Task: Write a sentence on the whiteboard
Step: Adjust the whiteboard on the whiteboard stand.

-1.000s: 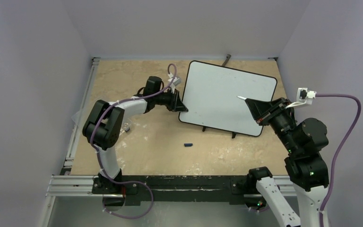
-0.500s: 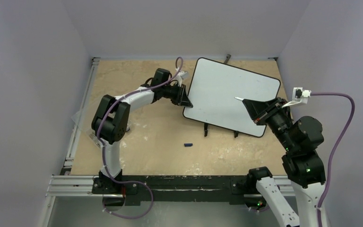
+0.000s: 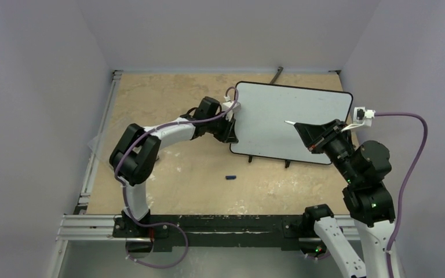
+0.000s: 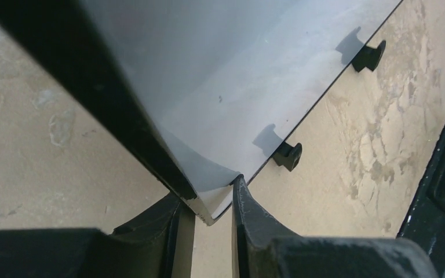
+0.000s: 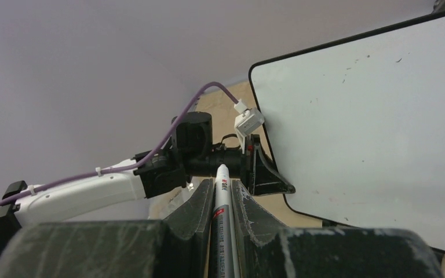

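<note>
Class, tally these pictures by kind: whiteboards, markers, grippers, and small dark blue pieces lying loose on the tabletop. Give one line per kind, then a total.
whiteboard: 1
marker: 1
grippers: 2 (left gripper, right gripper)
small dark blue piece on the tabletop: 1
Total: 5

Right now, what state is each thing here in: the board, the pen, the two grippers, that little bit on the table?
whiteboard: blank, no writing shows.
left gripper: shut on the whiteboard's corner.
right gripper: shut on the marker.
marker: held lengthwise, end out over the whiteboard; contact cannot be told.
small blue piece: lying loose on the table, apart from the whiteboard.
</note>
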